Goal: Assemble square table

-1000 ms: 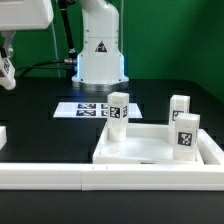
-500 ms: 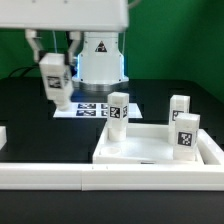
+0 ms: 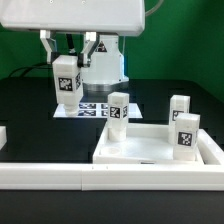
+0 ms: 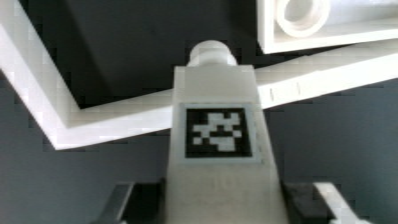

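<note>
Nearest the exterior camera runs the long white L-shaped rail (image 3: pixel 60 178), and against its inner corner I see the square tabletop (image 3: pixel 140 152) lying with its raised rim up. Three legs already stand on the slab: one at the far corner on the exterior view's left (image 3: pixel 118 109), one at the far corner on the exterior view's right (image 3: pixel 179 106), and one on the right-hand side nearer the camera (image 3: pixel 185 135). The near corner on the exterior view's left appears unoccupied, so I judge it the likely seat for the fourth leg. Beyond the slab lies the marker board (image 3: pixel 82 110), flat on the black table (image 3: pixel 30 110). Above it, well clear of everything, the gripper (image 3: pixel 68 50) is clamped on the fourth leg (image 3: pixel 67 80), which hangs upright with its tag facing the camera; the wrist view shows both fingers flanking the leg (image 4: pixel 221 130) and its threaded tip pointing down toward rail and slab. To do this step well, I should carry the leg high over the standing legs, centre the tip over the open hole, keep it vertical, then lower gently before turning.
</note>
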`<act>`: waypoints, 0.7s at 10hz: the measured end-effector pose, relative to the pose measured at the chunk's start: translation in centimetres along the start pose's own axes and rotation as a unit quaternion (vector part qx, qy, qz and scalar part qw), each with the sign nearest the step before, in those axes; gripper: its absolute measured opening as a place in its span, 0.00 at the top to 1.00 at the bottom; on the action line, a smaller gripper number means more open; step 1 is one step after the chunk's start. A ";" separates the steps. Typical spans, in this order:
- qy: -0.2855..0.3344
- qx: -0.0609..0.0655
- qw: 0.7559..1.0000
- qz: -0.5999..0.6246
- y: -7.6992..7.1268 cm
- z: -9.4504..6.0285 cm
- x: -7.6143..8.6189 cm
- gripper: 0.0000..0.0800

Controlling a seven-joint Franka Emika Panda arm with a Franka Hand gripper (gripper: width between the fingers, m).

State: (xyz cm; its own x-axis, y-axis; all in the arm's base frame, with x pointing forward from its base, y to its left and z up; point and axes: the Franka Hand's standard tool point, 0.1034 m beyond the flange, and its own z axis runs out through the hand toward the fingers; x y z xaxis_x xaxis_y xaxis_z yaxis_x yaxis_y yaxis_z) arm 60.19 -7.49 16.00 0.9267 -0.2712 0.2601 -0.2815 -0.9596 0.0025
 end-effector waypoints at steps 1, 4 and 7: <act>0.043 -0.002 0.999 0.018 -1.2 0.3 -0.4 0.64; 0.060 -0.001 0.998 0.019 -5.0 1.5 -1.3 0.64; 0.062 -0.003 0.998 0.014 -5.5 2.2 -1.3 0.64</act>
State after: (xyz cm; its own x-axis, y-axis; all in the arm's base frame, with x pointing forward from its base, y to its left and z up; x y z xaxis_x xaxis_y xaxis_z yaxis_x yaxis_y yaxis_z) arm 61.11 -2.05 13.50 0.8805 -0.2865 0.3777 -0.3093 -0.9510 -0.0005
